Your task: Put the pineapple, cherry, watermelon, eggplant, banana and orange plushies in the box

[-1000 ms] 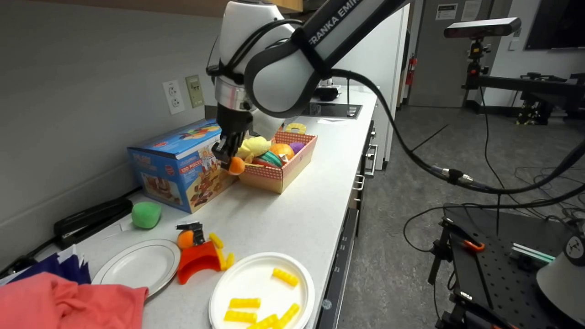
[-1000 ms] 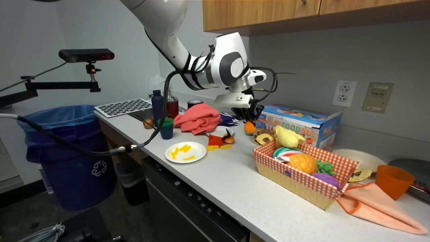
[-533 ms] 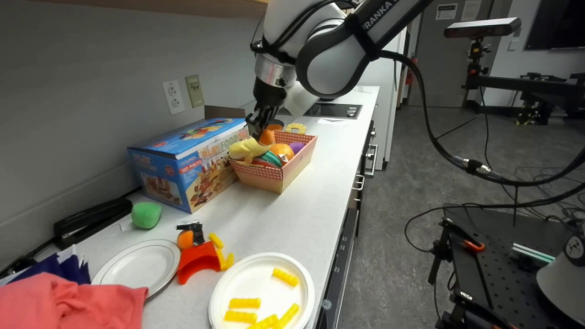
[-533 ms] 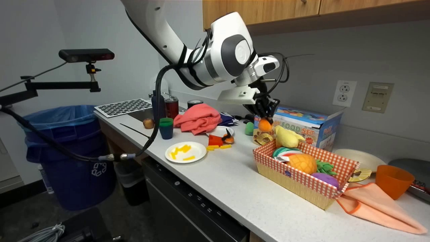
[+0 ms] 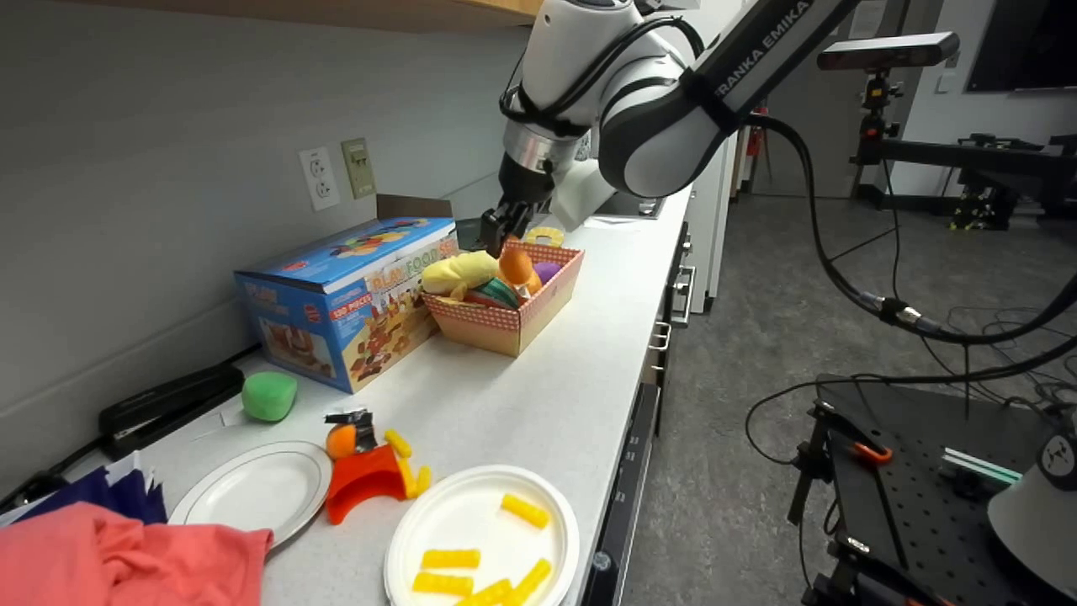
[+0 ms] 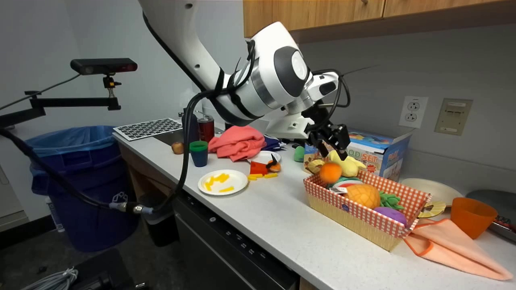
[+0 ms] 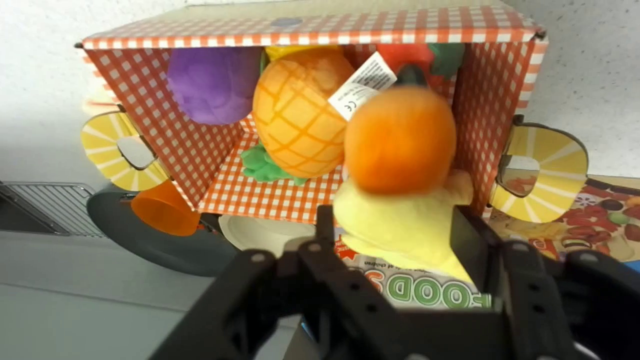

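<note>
My gripper stands open over the gingham-lined box. The orange, blurred in the wrist view, is loose just beyond the fingertips, above the box's end nearest the white plates. In an exterior view the orange appears below the gripper, apart from it. The pale yellow banana lies across the rim by the printed carton. Inside the box are the pineapple, the purple eggplant and the striped watermelon, partly covered. The cherry is hidden or out of view.
A blue printed carton stands against the wall beside the box. On the counter lie a green ball, a red holder and a white plate with yellow pieces. An orange cup and a peach cloth flank the box's far end.
The gripper carried the orange from beside the carton to over the box. Its fingers have since opened, and the orange has left them and dropped toward the box.
</note>
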### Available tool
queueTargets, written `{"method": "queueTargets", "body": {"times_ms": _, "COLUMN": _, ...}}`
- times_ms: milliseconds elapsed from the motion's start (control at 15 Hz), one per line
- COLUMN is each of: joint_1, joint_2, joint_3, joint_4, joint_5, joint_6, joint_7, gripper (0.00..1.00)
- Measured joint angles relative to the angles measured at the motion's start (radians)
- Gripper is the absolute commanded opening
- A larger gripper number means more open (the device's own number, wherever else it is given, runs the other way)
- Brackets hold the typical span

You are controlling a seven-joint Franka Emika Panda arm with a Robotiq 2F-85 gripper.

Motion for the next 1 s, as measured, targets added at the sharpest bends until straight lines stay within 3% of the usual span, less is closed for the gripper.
{"method": "queueTargets", "body": {"times_ms": 133, "joint_1": 0.001, "joint_2": 0.012, "joint_3": -0.003, "joint_4": -0.004, "joint_5": -0.06, "joint_6": 0.027, "joint_7": 0.053, "gripper": 1.0}}
{"method": "queueTargets", "body": {"times_ms": 600, "joint_1": 0.019, "joint_2": 0.016, "joint_3": -0.007, "joint_4": -0.007, "joint_5": -0.206, "joint_6": 0.079, "joint_7": 0.195, "gripper": 1.0}}
{"method": "queueTargets", "body": {"times_ms": 1000, "joint_1": 0.025, "joint_2": -0.011, "joint_3": 0.001, "joint_4": -0.065, "joint_5": -0.225, "joint_6": 0.102, "joint_7": 0.201, "gripper": 1.0}}
